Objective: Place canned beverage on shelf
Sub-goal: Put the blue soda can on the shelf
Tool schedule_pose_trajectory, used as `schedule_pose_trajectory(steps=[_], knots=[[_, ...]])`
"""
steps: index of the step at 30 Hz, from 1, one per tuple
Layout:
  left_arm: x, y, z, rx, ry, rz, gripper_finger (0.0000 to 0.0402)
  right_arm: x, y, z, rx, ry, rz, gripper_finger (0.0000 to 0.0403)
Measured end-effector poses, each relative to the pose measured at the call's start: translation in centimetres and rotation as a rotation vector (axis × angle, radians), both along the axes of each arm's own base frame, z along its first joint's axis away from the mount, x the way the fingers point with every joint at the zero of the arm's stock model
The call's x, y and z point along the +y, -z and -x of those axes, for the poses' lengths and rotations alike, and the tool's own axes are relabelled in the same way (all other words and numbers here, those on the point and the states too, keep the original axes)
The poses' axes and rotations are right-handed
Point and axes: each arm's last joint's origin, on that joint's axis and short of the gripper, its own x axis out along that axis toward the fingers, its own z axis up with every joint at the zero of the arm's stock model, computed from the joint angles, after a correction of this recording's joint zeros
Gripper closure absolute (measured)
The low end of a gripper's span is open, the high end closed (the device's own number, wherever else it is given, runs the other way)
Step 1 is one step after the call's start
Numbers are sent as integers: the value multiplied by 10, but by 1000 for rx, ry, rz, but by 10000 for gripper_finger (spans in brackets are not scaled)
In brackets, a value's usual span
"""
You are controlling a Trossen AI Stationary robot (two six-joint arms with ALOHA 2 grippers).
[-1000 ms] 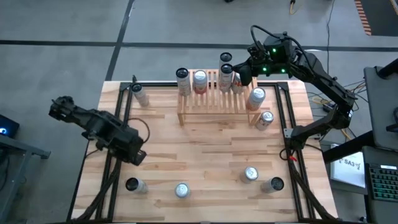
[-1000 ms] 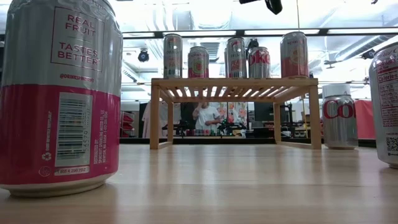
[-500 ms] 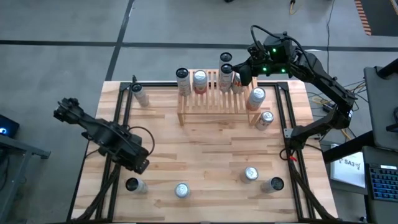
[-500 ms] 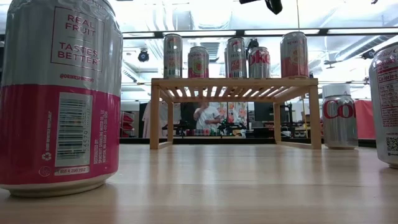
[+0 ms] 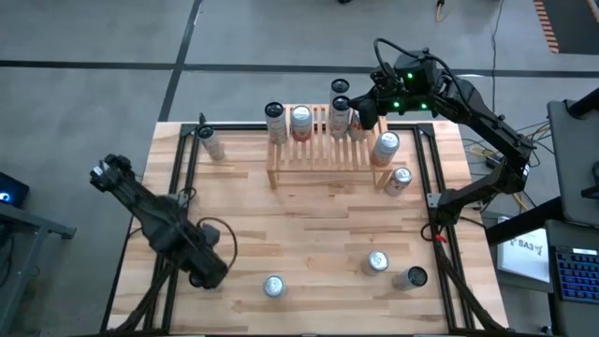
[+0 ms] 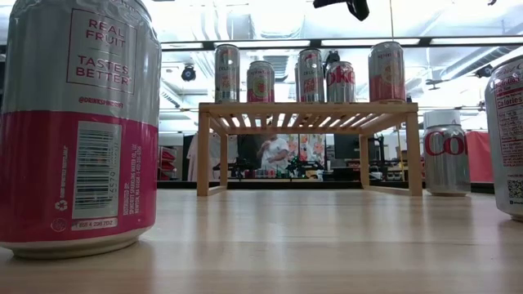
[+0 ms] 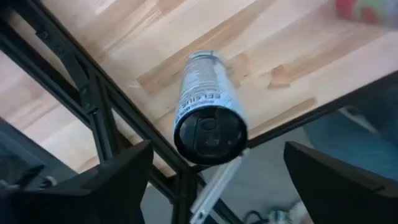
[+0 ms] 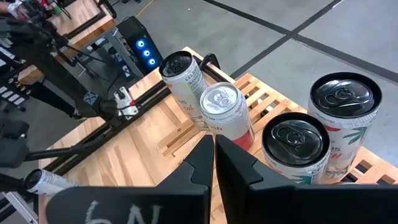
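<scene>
Six cans stand upright on the shelf (image 6: 306,110), a low light-wood slatted rack on short legs at the far middle of the tabletop (image 5: 309,225). Well away from it, the left claw (image 7: 211,186) hangs wide over a dark-topped can (image 7: 208,118). The right claw (image 8: 214,158), fingers pressed together, hovers over the shelf's right end.

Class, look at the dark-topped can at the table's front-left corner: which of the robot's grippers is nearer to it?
Left. The left gripper hovers directly above the dark-topped can, jaws open to either side. The right gripper is across the table, over the shelf.
</scene>
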Motion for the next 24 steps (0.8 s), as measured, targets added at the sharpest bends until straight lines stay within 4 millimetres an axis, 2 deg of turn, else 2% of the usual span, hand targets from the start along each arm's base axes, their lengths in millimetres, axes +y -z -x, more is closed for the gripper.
schedule_pose_trajectory(steps=[4,8,18,24], knots=[[-17,13,0,44,39,-39,50,-3,4,-5,14,0,-8,394],[-26,20,3,76,45,-81,53,-5,7,-9,25,-1,-15,394],[-27,20,11,36,39,-157,56,-7,9,-12,34,-5,-13,394],[-26,28,14,61,20,-163,56,-7,9,-12,34,-7,-13,394]])
